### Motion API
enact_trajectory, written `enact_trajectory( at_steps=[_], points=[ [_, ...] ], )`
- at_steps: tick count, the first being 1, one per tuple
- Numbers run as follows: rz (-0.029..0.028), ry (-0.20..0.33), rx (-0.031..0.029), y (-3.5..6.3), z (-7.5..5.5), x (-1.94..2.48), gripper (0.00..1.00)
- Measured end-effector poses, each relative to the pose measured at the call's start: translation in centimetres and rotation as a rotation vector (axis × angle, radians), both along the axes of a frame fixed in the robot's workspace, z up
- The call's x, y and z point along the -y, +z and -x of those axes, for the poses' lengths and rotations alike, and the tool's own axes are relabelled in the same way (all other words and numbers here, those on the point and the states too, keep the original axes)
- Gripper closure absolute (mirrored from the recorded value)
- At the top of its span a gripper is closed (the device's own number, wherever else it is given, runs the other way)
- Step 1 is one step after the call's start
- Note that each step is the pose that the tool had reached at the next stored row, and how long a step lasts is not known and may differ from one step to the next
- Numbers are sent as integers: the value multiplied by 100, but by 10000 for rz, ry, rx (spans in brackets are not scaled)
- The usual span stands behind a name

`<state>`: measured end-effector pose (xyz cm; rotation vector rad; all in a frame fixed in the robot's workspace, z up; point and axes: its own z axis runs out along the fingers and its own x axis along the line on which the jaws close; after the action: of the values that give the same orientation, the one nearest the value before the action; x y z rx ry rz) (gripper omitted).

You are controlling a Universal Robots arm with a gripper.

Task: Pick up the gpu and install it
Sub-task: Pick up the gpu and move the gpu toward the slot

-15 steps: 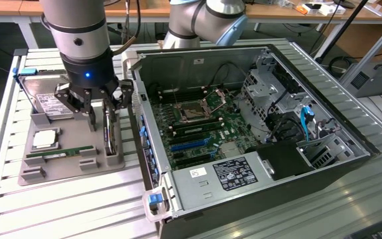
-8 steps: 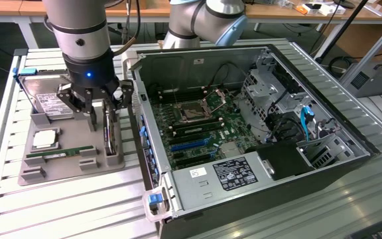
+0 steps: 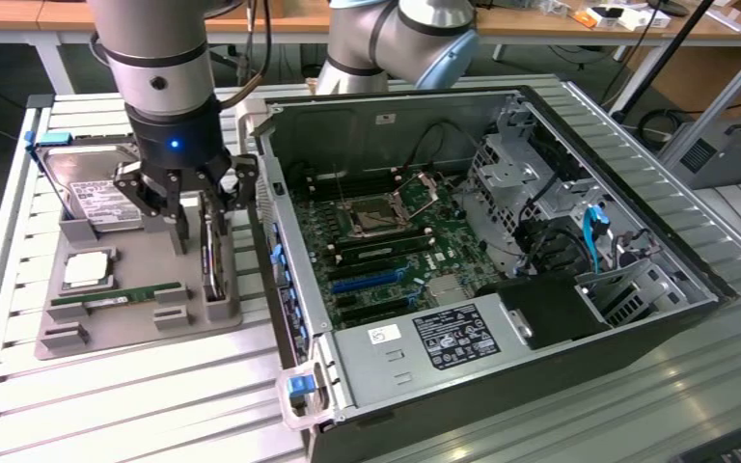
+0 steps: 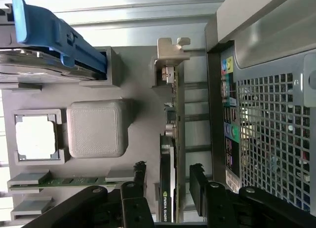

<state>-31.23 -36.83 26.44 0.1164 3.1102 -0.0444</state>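
Observation:
The gpu [image 3: 213, 273] stands on its long edge in a slot of the grey holder [image 3: 126, 333], at the exterior view's left. In the wrist view the gpu [image 4: 169, 154] shows edge-on, green board and black face, with its silver bracket [image 4: 170, 50] at the far end. My gripper [image 3: 201, 231] hangs straight down over it, open. The two black fingers [image 4: 139, 181] straddle the card's near end, one on each side, with a gap to the card on both sides. My gripper [image 4: 168, 181] holds nothing.
The holder also carries a hard drive [image 3: 97, 198] with a blue clip [image 4: 54, 30], a CPU [image 3: 88, 270] and a RAM stick [image 3: 120, 297]. The open PC case [image 3: 525, 96], with its motherboard [image 3: 384, 251], lies close beside the holder. Its perforated wall [image 4: 271, 139] stands near one finger.

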Motion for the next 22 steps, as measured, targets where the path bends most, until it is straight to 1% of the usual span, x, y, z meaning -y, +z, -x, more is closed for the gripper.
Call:
enact_trajectory(
  at_steps=[3, 4, 7, 10, 12, 18, 22],
  points=[
    [50, 1, 0, -40, 0, -54, 52],
    [59, 0, 0, -49, 0, -68, 52],
    [81, 0, 2, -77, 0, -95, 52],
    [124, 1, 0, -128, 0, -99, 52],
    [140, 1, -1, -159, 0, -99, 52],
    [159, 1, 0, -229, 0, -100, 52],
    [160, 1, -1, -240, 0, -100, 52]
  ],
)
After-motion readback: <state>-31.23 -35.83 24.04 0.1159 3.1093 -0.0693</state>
